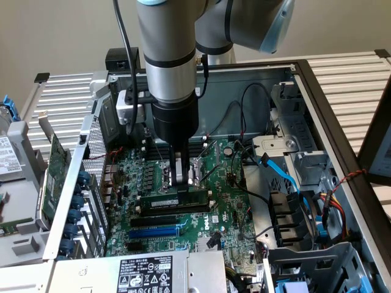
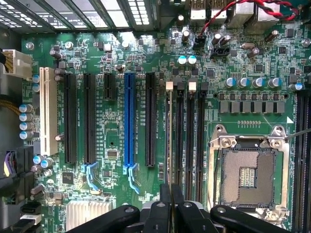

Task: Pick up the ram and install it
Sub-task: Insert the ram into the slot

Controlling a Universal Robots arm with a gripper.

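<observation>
1 ram (image 1: 168,199), thin and green with a white label, is held just above 1 of 4 black memory slots (image 2: 190,145); 1 claw (image 1: 181,182) is clamping its top edge from above.

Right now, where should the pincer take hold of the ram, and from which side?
Take the ram by its upper long edge near the middle, coming from straight above and clamping its two flat faces. It is held on edge, with empty slots beside it and clips at its ends. The pincer is shut on that edge.
</observation>
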